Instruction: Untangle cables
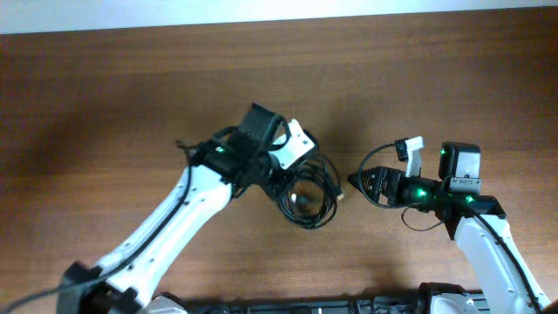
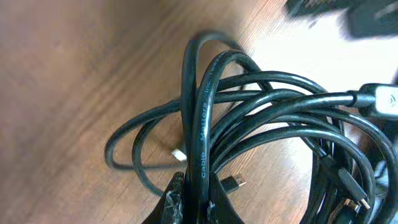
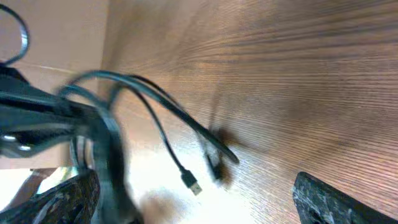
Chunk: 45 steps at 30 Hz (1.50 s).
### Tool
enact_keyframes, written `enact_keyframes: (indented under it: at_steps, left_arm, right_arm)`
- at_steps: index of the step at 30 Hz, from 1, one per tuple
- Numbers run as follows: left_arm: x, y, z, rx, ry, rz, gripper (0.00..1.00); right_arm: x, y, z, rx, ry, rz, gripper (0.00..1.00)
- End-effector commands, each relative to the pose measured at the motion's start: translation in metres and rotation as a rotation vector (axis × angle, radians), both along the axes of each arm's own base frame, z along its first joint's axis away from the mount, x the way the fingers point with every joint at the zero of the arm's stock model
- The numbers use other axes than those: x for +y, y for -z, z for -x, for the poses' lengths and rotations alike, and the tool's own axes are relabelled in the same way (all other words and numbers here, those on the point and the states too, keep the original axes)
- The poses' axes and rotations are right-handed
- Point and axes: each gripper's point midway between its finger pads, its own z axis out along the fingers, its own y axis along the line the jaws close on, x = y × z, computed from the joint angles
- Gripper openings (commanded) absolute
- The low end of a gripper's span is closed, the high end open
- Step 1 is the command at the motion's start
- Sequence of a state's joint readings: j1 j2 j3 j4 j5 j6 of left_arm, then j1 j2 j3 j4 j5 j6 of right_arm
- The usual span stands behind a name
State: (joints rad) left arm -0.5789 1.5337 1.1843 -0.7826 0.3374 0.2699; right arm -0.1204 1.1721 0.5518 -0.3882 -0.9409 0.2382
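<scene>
One brown wood-grain desk [image 1: 105, 96], two grippers, one messy bundle.

Starting on the left: the left gripper [image 2: 189, 200] has its jaws clenched on a couple of strands of the cables [image 1: 309, 194], including one with white lettering printed along it. The cables are thin, glossy, round black cords. They're looped into one overlapping coil hanging above the desk roughly mid-table, just right of that gripper and between the two grippers. Honestly can't count separate cords in that tangle.

Plug ends I can pick out in the left wrist view:
- one small white tip [image 2: 179, 154]
- one small brassy metal plug [image 2: 236, 182]
- one chunkier dark connector [image 2: 378, 99] at the right edge

Over on the right, the right gripper [image 1: 359, 180] points at the coil, near it but not touching. Its jaws are spread wide and aren't gripping anything.
</scene>
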Motion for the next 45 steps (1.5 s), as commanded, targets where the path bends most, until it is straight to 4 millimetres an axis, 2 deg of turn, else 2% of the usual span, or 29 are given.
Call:
enact_keyframes:
  at_steps: [1,5,9,11,15,20,27,29,31,35,38,41,45]
  left_arm:
    - [-0.003,-0.051,0.005,-0.047,0.033,0.149,0.0]
    - [0.004,-0.044,0.014,-0.028,0.071,0.109,0.0]
    - [0.013,-0.042,0.012,-0.027,0.072,0.092,0.0]
    - [0.015,-0.043,0.012,-0.032,0.098,0.106,0.0]
    - [0.013,-0.046,0.014,-0.053,0.151,0.125,0.0]
    - [0.007,-0.049,0.007,-0.087,0.157,0.145,0.0]
    - [-0.015,-0.054,0.02,-0.093,0.232,0.187,0.0]
    - [-0.022,-0.057,0.021,-0.097,0.232,0.199,0.0]
    - [-0.031,-0.063,0.018,-0.102,0.198,0.232,0.0]
    - [-0.03,-0.065,0.002,-0.113,0.087,0.225,0.0]
    - [-0.026,-0.063,-0.004,-0.079,-0.011,0.216,0.0]
    - [-0.026,-0.063,-0.004,-0.064,-0.032,0.22,0.0]
    - [-0.014,-0.057,-0.015,-0.104,-0.092,0.157,0.0]
  right_arm:
    - [0.004,-0.007,0.001,-0.032,-0.033,-0.029,0.99]
    - [0.007,-0.01,0.003,-0.037,-0.048,-0.052,0.99]
    - [0.022,-0.033,0.015,-0.191,-0.204,-0.14,1.0]
    - [0.027,-0.044,0.022,-0.25,-0.263,-0.192,0.97]
    - [0.033,-0.06,0.031,-0.268,-0.314,-0.292,0.93]
    - [0.034,-0.063,0.033,-0.27,-0.324,-0.313,0.93]
    - [0.05,-0.061,0.043,-0.259,-0.391,-0.308,0.89]
    - [0.057,-0.054,0.043,-0.233,-0.4,-0.267,0.82]
    - [0.066,-0.048,0.043,-0.194,-0.401,-0.237,0.8]
    - [0.083,-0.053,0.046,-0.215,-0.455,-0.237,0.63]
    - [0.088,-0.046,0.04,-0.192,-0.422,-0.184,0.4]
    - [0.087,-0.036,0.034,-0.153,-0.369,-0.133,0.07]
    - [0.085,-0.033,0.031,-0.151,-0.352,-0.112,0.04]
